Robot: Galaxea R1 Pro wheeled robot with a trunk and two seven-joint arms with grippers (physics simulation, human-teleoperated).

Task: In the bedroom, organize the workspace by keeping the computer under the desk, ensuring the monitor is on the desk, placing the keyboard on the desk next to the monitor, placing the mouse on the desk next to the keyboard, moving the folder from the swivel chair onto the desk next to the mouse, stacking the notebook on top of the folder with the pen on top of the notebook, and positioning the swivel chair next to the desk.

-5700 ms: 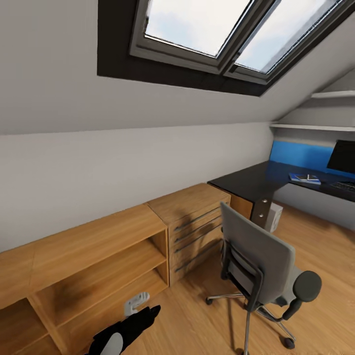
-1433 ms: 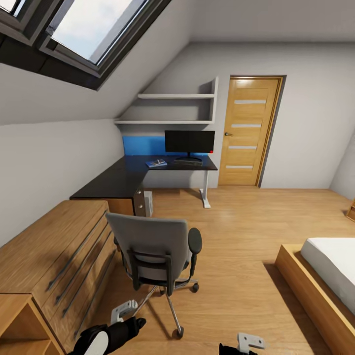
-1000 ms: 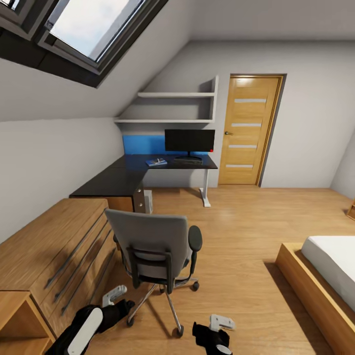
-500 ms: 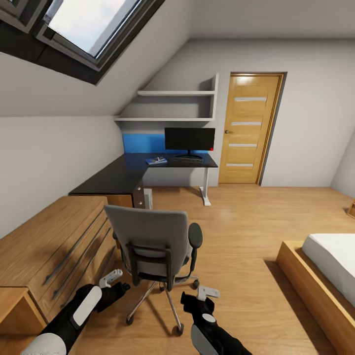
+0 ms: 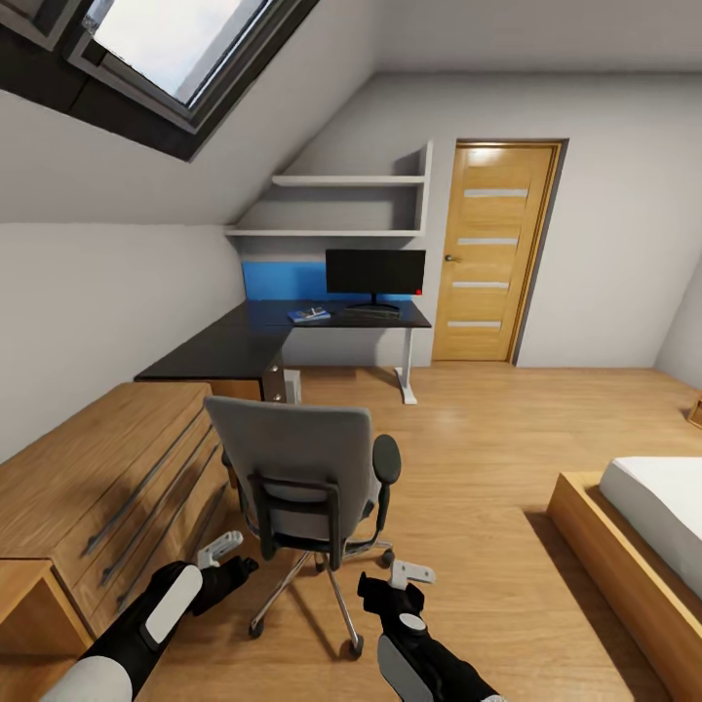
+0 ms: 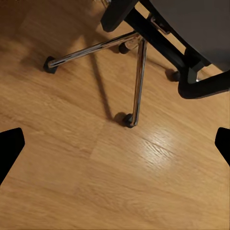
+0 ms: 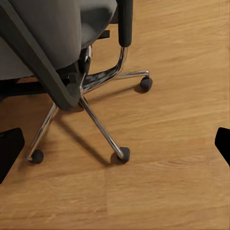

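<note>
Nearest the camera, the robot's left hand [image 5: 222,551] and right hand [image 5: 408,575] hover low over the light-wood plank floor [image 5: 487,458], both spread wide with nothing between the fingers. Just ahead stands the grey padded swivel chair [image 5: 297,466], its back to the robot, its chrome five-star base [image 7: 96,120] on castors beside a light-wood drawer unit [image 5: 107,487]. Well beyond it, the glossy black corner tabletop [image 5: 239,341] carries a flat bright-blue folder [image 5: 308,314], a thin black flat-screen monitor [image 5: 374,272] and a dark keyboard [image 5: 371,314]. A pale grey-white computer tower [image 5: 290,385] stands beneath the tabletop. A wooden door [image 5: 497,252] closes the far wall.
</note>
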